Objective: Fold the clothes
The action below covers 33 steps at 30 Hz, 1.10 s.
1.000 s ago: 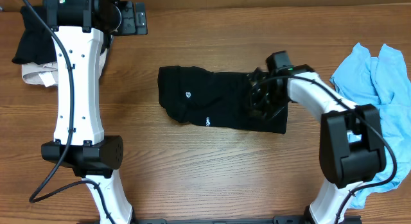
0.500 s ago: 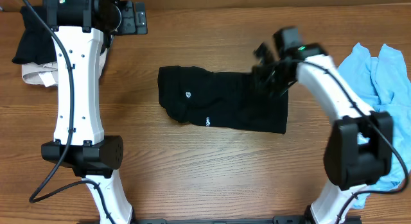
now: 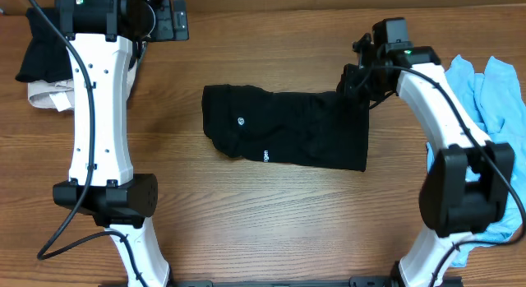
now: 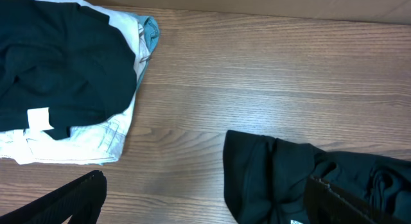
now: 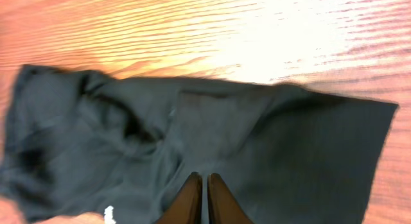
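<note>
The black garment (image 3: 279,135) of the clothes lies flat mid-table as a long folded strip, with a small white logo (image 3: 240,120) on it. It shows too in the right wrist view (image 5: 192,134) and the left wrist view (image 4: 282,179). My right gripper (image 3: 353,83) hovers over its far right corner, shut, with nothing seen between the fingers (image 5: 204,179). A light blue T-shirt (image 3: 485,98) lies crumpled at the right edge. At the far left my left gripper (image 3: 168,24) is raised with its jaws wide open and empty (image 4: 205,205).
A folded stack (image 3: 45,65) of a black piece on white and teal ones sits at the far left corner, seen large in the left wrist view (image 4: 58,76). Bare wooden table (image 3: 271,221) lies in front of the black garment.
My right gripper has risen off the right end of the black garment and moved toward the far right, staying shut. The garment and the left arm have stayed put.
</note>
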{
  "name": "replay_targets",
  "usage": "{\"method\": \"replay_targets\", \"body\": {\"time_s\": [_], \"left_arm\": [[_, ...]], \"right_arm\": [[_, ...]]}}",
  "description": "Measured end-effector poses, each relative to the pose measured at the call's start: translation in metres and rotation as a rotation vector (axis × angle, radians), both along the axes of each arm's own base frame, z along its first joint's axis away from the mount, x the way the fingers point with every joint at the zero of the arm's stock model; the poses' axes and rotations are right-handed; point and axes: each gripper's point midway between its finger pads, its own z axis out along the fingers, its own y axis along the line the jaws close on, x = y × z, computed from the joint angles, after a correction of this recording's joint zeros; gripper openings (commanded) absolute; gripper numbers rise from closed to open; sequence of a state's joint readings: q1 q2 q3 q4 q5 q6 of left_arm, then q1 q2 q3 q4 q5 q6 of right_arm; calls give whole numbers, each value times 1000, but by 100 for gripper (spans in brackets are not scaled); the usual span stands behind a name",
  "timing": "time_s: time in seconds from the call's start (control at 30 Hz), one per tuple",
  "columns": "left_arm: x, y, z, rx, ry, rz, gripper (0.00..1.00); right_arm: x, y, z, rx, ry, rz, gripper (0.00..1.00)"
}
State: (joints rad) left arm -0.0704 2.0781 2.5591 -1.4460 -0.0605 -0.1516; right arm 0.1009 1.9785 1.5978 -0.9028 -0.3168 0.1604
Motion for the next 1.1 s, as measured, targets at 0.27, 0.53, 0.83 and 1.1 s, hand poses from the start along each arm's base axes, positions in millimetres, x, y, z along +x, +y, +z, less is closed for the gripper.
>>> {"method": "replay_targets", "body": {"time_s": [0.27, 0.53, 0.83, 1.1], "left_arm": [[0, 0, 0, 0, 0, 0, 100], [0, 0, 0, 0, 0, 0, 100], [0, 0, 0, 0, 0, 1, 100], [-6, -4, -4, -17, 30, -15, 100]], "right_arm": [[3, 8, -55, -22, 87, 1, 6], [5, 41, -70, -29, 63, 66, 6], [5, 95, -84, -10, 22, 140, 10], [6, 76, -59, 4, 99, 92, 66]]}}
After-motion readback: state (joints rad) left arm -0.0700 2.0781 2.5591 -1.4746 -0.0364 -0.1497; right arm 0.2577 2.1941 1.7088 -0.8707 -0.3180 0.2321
